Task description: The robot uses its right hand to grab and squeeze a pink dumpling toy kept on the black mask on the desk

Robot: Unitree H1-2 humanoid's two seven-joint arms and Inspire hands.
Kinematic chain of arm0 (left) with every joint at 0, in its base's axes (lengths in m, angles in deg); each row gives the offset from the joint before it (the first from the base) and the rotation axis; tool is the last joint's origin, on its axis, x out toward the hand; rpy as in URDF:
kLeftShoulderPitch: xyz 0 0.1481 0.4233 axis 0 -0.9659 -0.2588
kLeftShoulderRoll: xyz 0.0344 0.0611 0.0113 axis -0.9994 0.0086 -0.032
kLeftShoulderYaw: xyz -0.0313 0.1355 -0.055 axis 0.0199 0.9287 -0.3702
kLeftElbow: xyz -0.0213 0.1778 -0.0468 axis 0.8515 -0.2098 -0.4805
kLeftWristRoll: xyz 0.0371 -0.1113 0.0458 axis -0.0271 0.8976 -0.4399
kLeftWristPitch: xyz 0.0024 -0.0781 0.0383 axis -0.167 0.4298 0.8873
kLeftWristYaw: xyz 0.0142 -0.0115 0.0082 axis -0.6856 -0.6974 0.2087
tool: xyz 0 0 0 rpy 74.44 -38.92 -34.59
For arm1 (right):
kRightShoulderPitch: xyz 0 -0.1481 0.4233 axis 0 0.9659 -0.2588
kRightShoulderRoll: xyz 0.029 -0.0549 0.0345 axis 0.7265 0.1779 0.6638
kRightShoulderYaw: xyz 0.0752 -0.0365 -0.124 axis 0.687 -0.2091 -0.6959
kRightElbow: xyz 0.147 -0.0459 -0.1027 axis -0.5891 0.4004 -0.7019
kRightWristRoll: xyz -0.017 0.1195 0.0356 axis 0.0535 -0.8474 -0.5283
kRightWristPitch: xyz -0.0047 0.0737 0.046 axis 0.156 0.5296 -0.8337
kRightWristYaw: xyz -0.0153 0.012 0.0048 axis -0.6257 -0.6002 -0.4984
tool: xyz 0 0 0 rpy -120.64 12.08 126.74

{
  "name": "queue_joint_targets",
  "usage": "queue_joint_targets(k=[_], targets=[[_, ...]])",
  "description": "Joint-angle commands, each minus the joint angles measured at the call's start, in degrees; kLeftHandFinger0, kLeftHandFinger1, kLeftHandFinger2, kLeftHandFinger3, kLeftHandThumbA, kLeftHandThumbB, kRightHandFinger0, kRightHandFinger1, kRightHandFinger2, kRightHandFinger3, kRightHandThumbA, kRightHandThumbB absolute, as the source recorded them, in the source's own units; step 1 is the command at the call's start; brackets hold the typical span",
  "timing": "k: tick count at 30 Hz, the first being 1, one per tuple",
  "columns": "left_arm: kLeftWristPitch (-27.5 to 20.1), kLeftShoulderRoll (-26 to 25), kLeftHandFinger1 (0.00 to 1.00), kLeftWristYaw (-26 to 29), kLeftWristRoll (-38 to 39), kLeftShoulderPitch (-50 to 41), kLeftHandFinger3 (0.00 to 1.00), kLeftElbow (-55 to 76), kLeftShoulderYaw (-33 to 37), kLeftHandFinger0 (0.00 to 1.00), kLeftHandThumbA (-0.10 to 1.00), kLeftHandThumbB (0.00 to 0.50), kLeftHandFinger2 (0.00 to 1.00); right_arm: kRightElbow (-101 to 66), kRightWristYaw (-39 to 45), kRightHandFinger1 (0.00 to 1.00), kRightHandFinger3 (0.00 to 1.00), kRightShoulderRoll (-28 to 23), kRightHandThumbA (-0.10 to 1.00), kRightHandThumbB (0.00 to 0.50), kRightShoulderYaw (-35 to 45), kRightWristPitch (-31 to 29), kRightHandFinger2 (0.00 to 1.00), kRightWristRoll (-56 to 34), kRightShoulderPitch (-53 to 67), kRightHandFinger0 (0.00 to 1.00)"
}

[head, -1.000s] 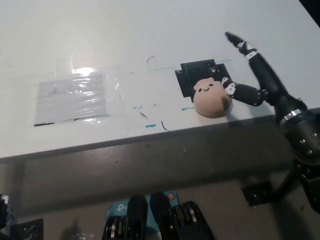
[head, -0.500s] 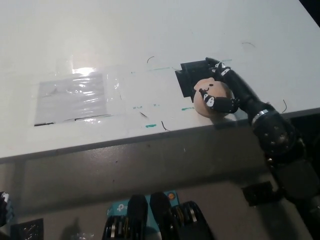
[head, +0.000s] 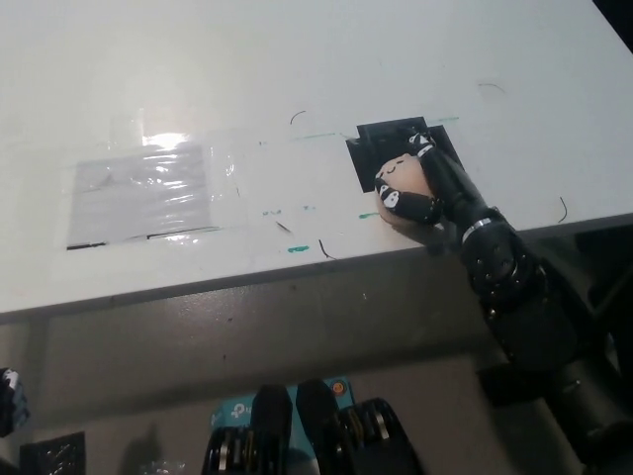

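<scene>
From the head view, the black right hand (head: pixel 423 184) is open around the pink dumpling toy (head: pixel 404 184), with fingers (head: pixel 394 199) over its near left side and others reaching across its top and far edge. The toy's pale pink face, with small dark eyes and a mouth, shows between those fingers. The toy sits at the near edge of the black mask (head: pixel 381 146), a dark square patch lying flat on the white surface (head: pixel 297 69), close to the surface's front edge. The black right forearm runs down and to the right from the hand, crossing the surface edge and continuing toward the lower right corner of the picture.

To the left of the mask, a strip of clear glossy film (head: pixel 148 193) lies flat on the surface and catches a bright glare. Small green marks (head: pixel 297 249) and thin dark scribbles dot the surface between the film and the mask.

At the far lower left corner, only a sliver of the dark left hand (head: pixel 8 401) shows, well apart from the toy and below the surface edge; whether it is open or closed cannot be told.
</scene>
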Motion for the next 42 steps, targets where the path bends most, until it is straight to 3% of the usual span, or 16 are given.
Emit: queue_joint_targets(k=[1, 9, 11, 12, 13, 14, 16, 18, 20, 21, 24, 28, 29, 32, 38, 42], targets=[[-1.39, -2.15, 0.00, -0.66, 0.40, 1.49, 0.06, 0.90, -0.24, 0.00, 1.00, 0.500, 0.04, 2.06, -1.21, 1.00, 1.00, 0.78, 0.55, 0.414, -0.69, -2.20, 1.00, 1.26, -0.93, 1.00], [-1.54, -2.13, 0.00, -0.66, 0.31, 1.69, 0.07, 1.22, -0.15, 0.00, 1.00, 0.500, 0.04, 1.79, 2.34, 1.00, 1.00, 2.31, 0.51, 0.397, -3.62, -2.88, 1.00, 1.45, 3.37, 1.00], [-2.62, -2.35, 0.00, -0.81, -0.32, 1.87, 0.08, 0.47, 0.25, 0.00, 1.00, 0.500, 0.05, 2.79, 2.87, 1.00, 1.00, 1.43, 0.46, 0.302, -5.95, -6.69, 1.00, 3.00, 3.75, 1.00], [-2.73, -2.31, 0.00, -0.92, -0.09, 2.07, 0.08, -0.10, 0.10, 0.00, 1.00, 0.500, 0.05, 2.69, -0.59, 0.38, 1.00, 1.30, 0.26, 0.170, -7.04, -8.73, 0.68, 5.20, 4.19, 0.28], [-2.78, -2.38, 0.00, -0.97, 0.05, 2.47, 0.08, -0.49, 0.00, 0.00, 1.00, 0.500, 0.05, 2.91, -2.24, 0.26, 1.00, 1.24, 0.25, 0.153, -7.58, -9.71, 0.60, 6.00, 4.01, 0.17], [-2.42, -2.36, 0.00, -0.88, 0.14, 2.44, 0.07, -0.27, -0.06, 0.00, 1.00, 0.500, 0.05, 2.79, -6.26, 0.00, 1.00, 0.61, -0.08, 0.002, -9.79, -11.74, 0.08, 9.69, 4.10, 0.00], [-2.13, -2.31, 0.00, -0.26, -0.27, 2.42, 0.07, 0.11, 0.01, 0.00, 1.00, 0.500, 0.05, 3.56, -9.93, 0.00, 1.00, 0.20, -0.10, 0.000, -11.25, -13.67, 0.00, 11.83, 3.83, 0.00], [-1.77, -2.38, 0.01, -0.48, -0.40, 2.12, 0.10, 1.03, 0.24, 0.00, 1.00, 0.500, 0.07, 4.06, -13.40, 0.03, 0.89, -0.16, -0.10, 0.000, -12.29, -15.92, 0.24, 13.30, 3.75, 0.00], [-1.96, -2.24, 0.00, -0.86, 0.10, 2.21, 0.11, 0.58, -0.02, 0.00, 1.00, 0.500, 0.07, 5.22, -19.80, 0.19, 0.18, -0.57, -0.10, 0.032, -11.96, -21.38, 0.44, 14.11, 3.74, 0.03], [-1.94, -2.22, 0.00, -0.89, 0.15, 2.22, 0.11, 0.52, -0.05, 0.00, 1.00, 0.500, 0.07, 5.56, -20.63, 0.24, 0.07, -0.57, -0.10, 0.001, -11.98, -22.00, 0.54, 14.21, 3.68, 0.00], [-1.97, -2.12, 0.00, -1.32, 0.39, 2.23, 0.11, 0.15, -0.04, 0.00, 1.00, 0.500, 0.07, 7.83, -29.11, 0.42, 0.32, -0.55, -0.10, 0.000, -11.97, -25.06, 0.85, 16.75, 2.66, 0.00], [-2.49, -1.94, 0.00, -1.20, 0.22, 2.15, 0.10, 0.08, 0.00, 0.00, 1.00, 0.500, 0.07, 9.59, -38.10, 0.29, 0.35, -0.71, -0.10, 0.090, -11.80, -27.23, 0.73, 19.48, 0.74, 0.00], [-2.42, -1.92, 0.00, -0.81, 0.00, 2.02, 0.10, 0.43, 0.00, 0.00, 1.00, 0.500, 0.07, 9.96, -42.80, 0.18, 0.32, -1.29, -0.10, 0.118, -11.60, -28.26, 0.58, 20.96, -1.01, 0.00], [-2.95, -1.95, 0.00, -1.41, 0.23, 1.99, 0.11, 0.09, -0.02, 0.00, 1.00, 0.500, 0.07, 9.20, -43.24, 0.18, 0.35, -1.80, -0.10, 0.115, -10.69, -28.95, 0.65, 20.68, -2.05, 0.00], [-2.69, -2.02, 0.00, -0.96, -0.06, 1.89, 0.11, 0.28, 0.01, 0.00, 1.00, 0.500, 0.07, 5.15, -46.12, 0.06, 0.39, -3.85, -0.10, 0.145, -7.24, -29.89, 0.41, 20.44, -5.58, 0.00], [-2.48, -1.74, 0.00, -0.75, 0.20, 1.45, 0.09, 0.70, -0.23, 0.00, 1.00, 0.500, 0.07, 5.40, -49.15, 0.07, 0.46, -4.52, -0.10, 0.173, -7.17, -30.49, 0.50, 22.05, -6.78, 0.00]])
